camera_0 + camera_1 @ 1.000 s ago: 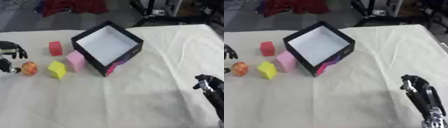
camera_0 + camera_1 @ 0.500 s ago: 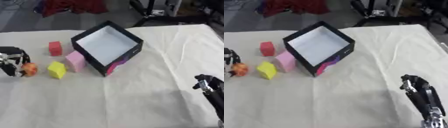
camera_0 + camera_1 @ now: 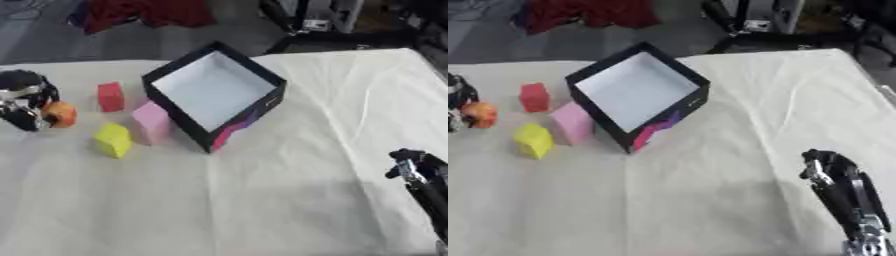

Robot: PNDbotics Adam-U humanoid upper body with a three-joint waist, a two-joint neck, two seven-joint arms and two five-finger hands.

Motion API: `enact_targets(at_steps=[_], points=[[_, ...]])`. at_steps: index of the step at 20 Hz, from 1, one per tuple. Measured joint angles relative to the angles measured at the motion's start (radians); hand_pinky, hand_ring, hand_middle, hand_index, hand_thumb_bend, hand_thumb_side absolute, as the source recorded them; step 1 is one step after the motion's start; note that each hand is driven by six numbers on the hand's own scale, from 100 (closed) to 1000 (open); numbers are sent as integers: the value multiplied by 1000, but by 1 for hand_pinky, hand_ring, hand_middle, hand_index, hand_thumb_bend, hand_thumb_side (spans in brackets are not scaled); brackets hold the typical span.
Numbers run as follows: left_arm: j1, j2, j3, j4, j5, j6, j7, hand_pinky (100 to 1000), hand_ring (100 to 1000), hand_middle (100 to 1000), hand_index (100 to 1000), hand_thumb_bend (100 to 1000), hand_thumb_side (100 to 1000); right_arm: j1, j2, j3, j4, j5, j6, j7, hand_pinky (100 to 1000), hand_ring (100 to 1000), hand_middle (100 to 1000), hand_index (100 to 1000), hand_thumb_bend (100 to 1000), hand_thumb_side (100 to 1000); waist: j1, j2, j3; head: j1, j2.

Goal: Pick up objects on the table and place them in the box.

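Observation:
The black box [image 3: 269, 107] with a white inside stands at the middle back of the table, turned cornerwise. Left of it lie a red block [image 3: 110, 96], a pink block [image 3: 151, 123] against the box's wall, and a yellow block [image 3: 114, 140]. At the far left my left hand [image 3: 24, 99] is curled round a small orange ball [image 3: 61, 114], which shows at the hand's right side, level with the red block. My right hand [image 3: 831, 172] rests at the lower right, fingers relaxed and holding nothing.
A cream cloth [image 3: 289, 200] covers the whole table, with wrinkles to the right of the box. Beyond the far edge are a red cloth [image 3: 149, 11] and dark equipment [image 3: 324, 20] on the floor.
My left hand has come down onto the orange ball, closed round it and carried it up the picture, away from the yellow block. The blocks, the box and the right hand have stayed put.

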Motion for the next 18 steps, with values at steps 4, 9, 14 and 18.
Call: enact_targets(at_steps=[4,9,14,18], points=[[-116,-39,-12,-16,-28,-6,-6,669,470,445,405,164,143,2,0,1,0,0,-1,1,712,512,416,639,100,632,0,-3,-1,8,0],[-188,-155,-32,44,-111,-35,-3,669,470,446,405,164,143,2,0,1,1,0,-1,2,712,512,416,639,100,633,0,-6,-6,16,0],[-216,-207,-61,65,-129,-67,28,673,479,463,422,175,145,-10,1,16,1,-5,-1,12,712,512,416,639,100,640,-1,-6,-44,41,0],[-227,-304,-87,96,-156,-82,59,673,479,464,424,177,148,-16,1,25,4,-6,-1,21,712,512,416,639,100,636,-1,-6,-43,43,0]])
